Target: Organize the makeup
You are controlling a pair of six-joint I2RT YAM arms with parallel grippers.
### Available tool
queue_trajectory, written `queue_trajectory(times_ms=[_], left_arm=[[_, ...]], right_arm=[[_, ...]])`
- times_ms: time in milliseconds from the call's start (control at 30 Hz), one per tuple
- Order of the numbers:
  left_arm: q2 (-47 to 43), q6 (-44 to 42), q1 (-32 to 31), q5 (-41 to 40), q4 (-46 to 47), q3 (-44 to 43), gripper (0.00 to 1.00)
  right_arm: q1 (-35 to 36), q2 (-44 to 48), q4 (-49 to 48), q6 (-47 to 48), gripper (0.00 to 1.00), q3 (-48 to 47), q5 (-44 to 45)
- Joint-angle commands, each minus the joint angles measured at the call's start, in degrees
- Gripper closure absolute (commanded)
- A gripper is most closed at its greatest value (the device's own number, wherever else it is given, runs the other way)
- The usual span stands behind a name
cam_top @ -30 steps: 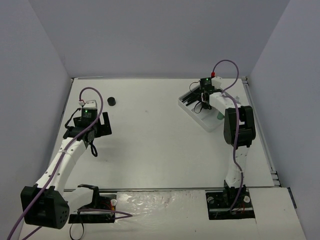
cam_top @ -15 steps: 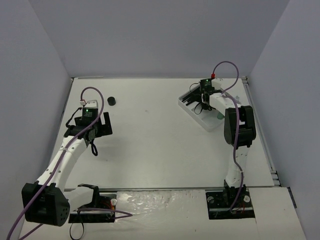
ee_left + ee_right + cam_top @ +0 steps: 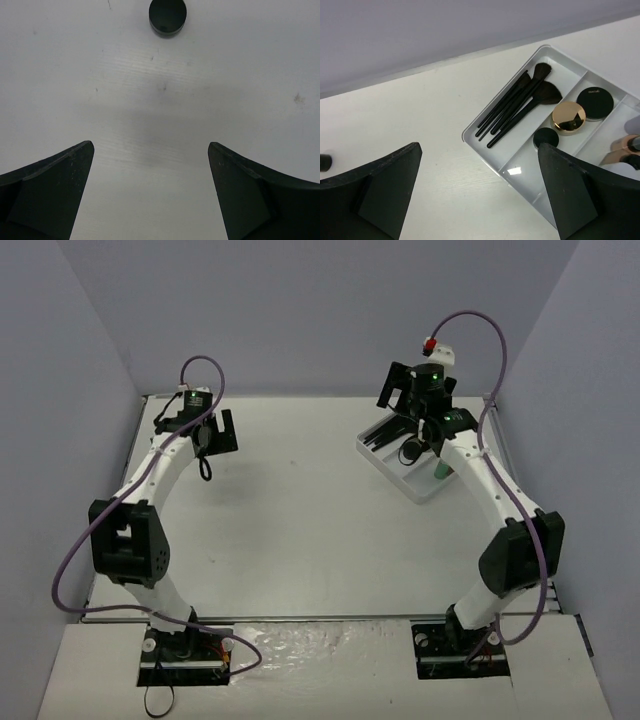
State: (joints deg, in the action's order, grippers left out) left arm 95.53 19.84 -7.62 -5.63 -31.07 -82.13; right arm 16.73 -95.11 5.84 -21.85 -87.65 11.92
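Note:
A lone black round pot (image 3: 167,16) lies on the table just ahead of my left gripper (image 3: 150,144), which hangs open above bare table at the far left (image 3: 215,432). In the white tray (image 3: 470,131) lie several black brushes (image 3: 520,102), a large black pot (image 3: 595,102), a tan-gold jar (image 3: 568,117), a small black pot (image 3: 546,137) and a tan bottle (image 3: 620,145). My right gripper (image 3: 479,147) is open and empty, raised over the tray's far left corner (image 3: 405,390). A green bottle (image 3: 441,472) shows in the tray.
The tray (image 3: 395,475) sits askew at the far right of the table. Grey walls close in the back and both sides. From the right wrist, the lone pot (image 3: 324,161) shows small at the left edge.

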Motion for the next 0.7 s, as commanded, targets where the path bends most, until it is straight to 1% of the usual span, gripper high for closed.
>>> queue_trajectory(times_ms=[0, 133, 233, 333, 467, 567, 667], left_arm=[[7.8, -0.9, 1.5, 0.8, -0.7, -11.1, 0.03], [17.8, -1.3, 2.8, 2.1, -2.3, -21.0, 0.03], [22.8, -1.3, 3.4, 3.2, -2.8, -26.2, 0.03], [27.3, -1.6, 3.7, 4.8, -3.2, -30.8, 0.04], [33.5, -2.2, 3.8, 5.1, -4.3, -36.9, 0.06], [37.8, -2.5, 3.9, 5.1, -5.2, -40.7, 0.09], [40.3, -2.8, 4.0, 5.3, -5.5, -43.3, 0.17]], right_arm=[[-0.5, 10.9, -1.2, 4.1, 0.00, 4.2, -4.9], [-0.5, 18.4, -1.4, 5.4, 0.00, 10.9, -7.3], [-0.6, 24.1, -1.4, 5.8, 0.00, 15.2, -8.6], [-0.6, 27.5, -1.4, 5.8, 0.00, 18.8, -9.7], [-0.6, 30.4, -1.2, 4.9, 0.00, 22.4, -11.2], [-0.6, 31.9, -1.3, 4.4, 0.00, 24.8, -13.4], [-0.5, 33.1, -1.2, 4.1, 0.00, 25.8, -13.8]])
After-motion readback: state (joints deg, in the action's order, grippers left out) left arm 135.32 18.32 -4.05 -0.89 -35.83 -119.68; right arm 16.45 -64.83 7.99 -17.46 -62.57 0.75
